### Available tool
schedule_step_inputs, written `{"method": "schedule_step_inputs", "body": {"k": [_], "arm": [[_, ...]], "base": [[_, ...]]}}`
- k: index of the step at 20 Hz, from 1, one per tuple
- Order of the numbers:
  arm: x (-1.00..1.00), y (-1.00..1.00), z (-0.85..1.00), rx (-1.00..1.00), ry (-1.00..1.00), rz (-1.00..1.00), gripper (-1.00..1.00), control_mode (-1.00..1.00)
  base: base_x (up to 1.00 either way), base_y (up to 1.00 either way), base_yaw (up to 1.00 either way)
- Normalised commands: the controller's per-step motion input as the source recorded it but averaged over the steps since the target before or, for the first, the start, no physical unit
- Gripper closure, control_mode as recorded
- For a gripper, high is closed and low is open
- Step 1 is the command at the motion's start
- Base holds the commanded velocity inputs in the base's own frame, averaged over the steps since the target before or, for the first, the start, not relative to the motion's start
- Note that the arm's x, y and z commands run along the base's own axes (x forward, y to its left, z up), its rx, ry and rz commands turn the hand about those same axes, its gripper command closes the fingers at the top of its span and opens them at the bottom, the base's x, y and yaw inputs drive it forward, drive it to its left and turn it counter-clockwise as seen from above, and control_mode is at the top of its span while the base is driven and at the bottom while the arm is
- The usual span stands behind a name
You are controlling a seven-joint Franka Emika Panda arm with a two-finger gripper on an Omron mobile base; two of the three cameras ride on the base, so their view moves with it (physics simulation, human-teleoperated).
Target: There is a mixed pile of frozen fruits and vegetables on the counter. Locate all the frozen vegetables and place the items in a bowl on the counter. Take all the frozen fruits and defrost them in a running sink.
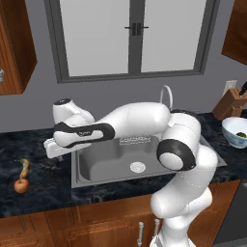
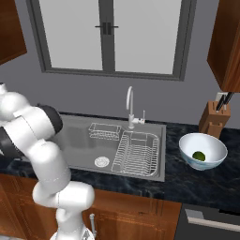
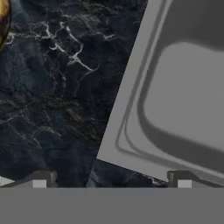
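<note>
**Sink, bowl and fruit on the counter: contents and positions**

Bowl [image 2: 203,151]: round, white with bluish shading, standing on the black marbled counter [image 2: 197,180] to the right of the sink, just in front of a wooden knife block [image 2: 212,120]. Contents: one green lumpy ball [image 2: 199,155], lying on the bottom toward the near side. In the left base view the bowl [image 1: 236,131] sits at the right edge of the frame with a small green item [image 1: 240,134] showing inside; whether a second, tinier green piece is there cannot be told.

Sink [image 2: 115,145]: grey steel basin with round drain [image 2: 101,161]. Contents: a large wire rack [image 2: 138,153] on its right half and a smaller wire basket [image 2: 104,131] at the back. A curved silver faucet [image 2: 130,107] stands behind it. No fruit is seen in the basin.

Fruit, left base view: a red-orange apple-like fruit [image 1: 21,185] and a curved yellow-brown banana-like fruit [image 1: 24,168] lie close together on the counter [image 1: 43,193], well left of the sink [image 1: 120,166].

Gripper [image 3: 111,180]: jaws spread wide apart, holding nothing. In the hand view the fingertips [image 3: 39,179] hang above the sink's left rim corner, one over the counter [image 3: 57,87] and one over the steel; a sliver of yellow-brown fruit [image 3: 3,22] shows at the top left edge. In the left base view the hand [image 1: 59,147] is at the sink's left edge.
</note>
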Motion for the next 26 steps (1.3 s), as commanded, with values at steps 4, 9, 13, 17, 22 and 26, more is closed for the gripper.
{"method": "schedule_step_inputs", "body": {"k": [4, 9, 13, 17, 22, 26], "arm": [[-0.43, 0.91, -0.22, 0.25, -0.06, 0.00, -1.00, -1.00], [-0.38, 0.90, 0.00, 0.23, -0.08, 0.00, -1.00, -1.00], [-0.26, 0.69, -0.01, 0.19, -0.04, 0.00, -1.00, -1.00], [0.00, 0.32, -0.07, -0.01, -0.01, 0.00, -1.00, -1.00], [0.06, 0.23, -0.04, -0.02, 0.06, 0.00, -1.00, -1.00], [0.12, 0.61, 0.00, -0.10, 0.22, 0.00, -1.00, -1.00]], "base": [[0.00, 0.00, 0.00], [0.00, 0.00, 0.00], [0.00, 0.00, 0.00], [0.00, 0.00, 0.00], [0.00, 0.00, 0.00], [0.00, 0.00, 0.00]]}}
